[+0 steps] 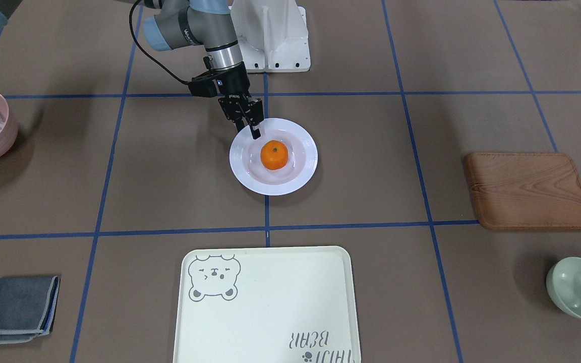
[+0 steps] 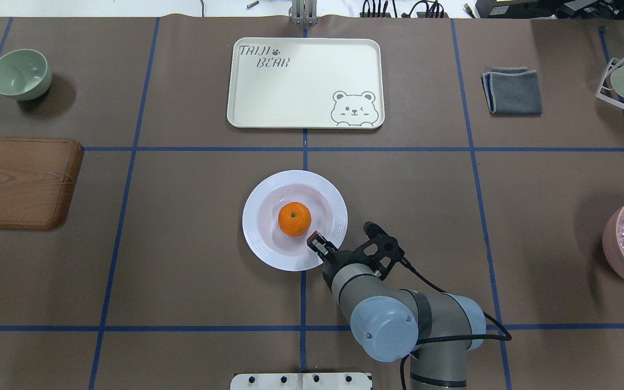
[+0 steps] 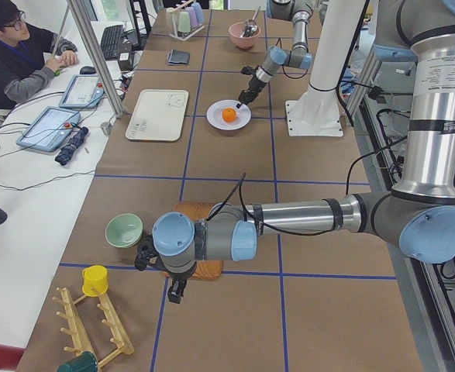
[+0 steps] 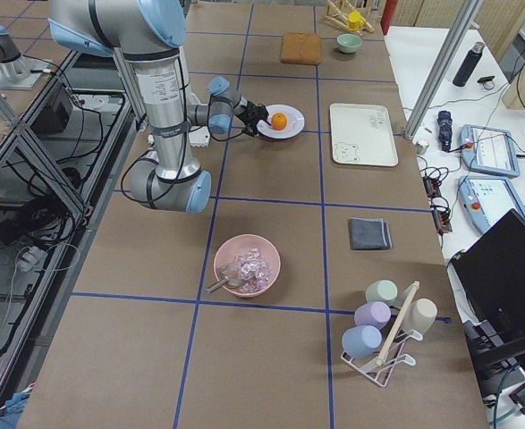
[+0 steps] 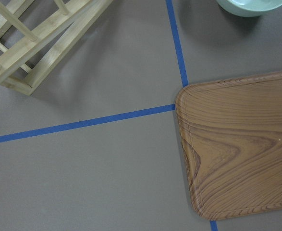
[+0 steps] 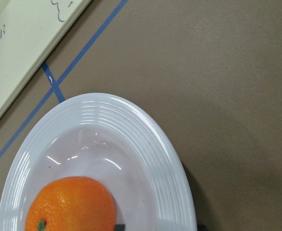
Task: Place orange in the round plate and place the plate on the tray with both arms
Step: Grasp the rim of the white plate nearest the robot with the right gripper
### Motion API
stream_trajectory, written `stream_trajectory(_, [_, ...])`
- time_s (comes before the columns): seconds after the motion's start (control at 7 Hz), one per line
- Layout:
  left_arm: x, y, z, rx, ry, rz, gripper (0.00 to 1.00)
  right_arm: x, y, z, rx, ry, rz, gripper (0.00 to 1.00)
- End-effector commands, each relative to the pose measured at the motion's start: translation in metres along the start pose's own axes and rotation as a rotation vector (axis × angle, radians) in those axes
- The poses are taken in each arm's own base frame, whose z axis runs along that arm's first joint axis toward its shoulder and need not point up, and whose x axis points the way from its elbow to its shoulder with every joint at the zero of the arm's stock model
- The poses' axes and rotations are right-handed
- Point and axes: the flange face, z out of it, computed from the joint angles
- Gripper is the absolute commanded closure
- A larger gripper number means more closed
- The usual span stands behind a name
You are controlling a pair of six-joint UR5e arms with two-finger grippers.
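At far left stand a green bowl [image 2: 19, 73] and a wooden board [image 2: 19, 181]. The left gripper [image 3: 176, 293] hangs above the table beside the board, touching nothing; it shows only in the side view, so its opening cannot be judged. At centre, the orange [image 2: 294, 219] sits in the hollow of the plate [image 2: 260, 238], which rests on the table well apart from the bare tray [image 2: 290, 92] beyond it. The right gripper [image 1: 250, 132] is at the plate's near rim, fingers a narrow gap apart and clear of the orange; whether they pinch the rim cannot be told. Further right lie a grey cloth [image 2: 513, 91] and a pink bowl [image 2: 615, 238].
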Motion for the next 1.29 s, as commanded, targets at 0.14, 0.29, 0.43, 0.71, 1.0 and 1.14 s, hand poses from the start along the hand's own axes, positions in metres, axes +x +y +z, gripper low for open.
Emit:
stream_trajectory(0.14, [-0.001,0.003,0.001,-0.002,0.000,0.000,0.01,-0.005,0.002,0.000,-0.001,-0.004,0.003,0.68])
stream_trajectory(0.29, [-0.001,0.004,0.002,-0.003,0.001,-0.001,0.01,-0.004,0.002,0.000,0.000,-0.002,0.000,0.78])
stream_trajectory(0.43, [-0.001,0.004,0.002,-0.003,0.001,-0.001,0.01,-0.001,0.002,0.004,0.003,0.005,-0.003,0.81])
stream_trajectory(0.71, [0.000,0.004,0.001,-0.002,0.000,0.000,0.01,0.000,0.002,0.006,0.005,0.005,-0.001,1.00])
stream_trajectory(1.0, [0.000,0.004,0.001,-0.002,0.000,0.002,0.01,-0.013,-0.007,-0.002,0.001,-0.022,0.019,1.00])
stream_trajectory(1.14, [0.000,0.004,0.001,-0.001,0.002,0.002,0.01,-0.025,-0.013,-0.015,-0.008,-0.048,0.037,1.00])
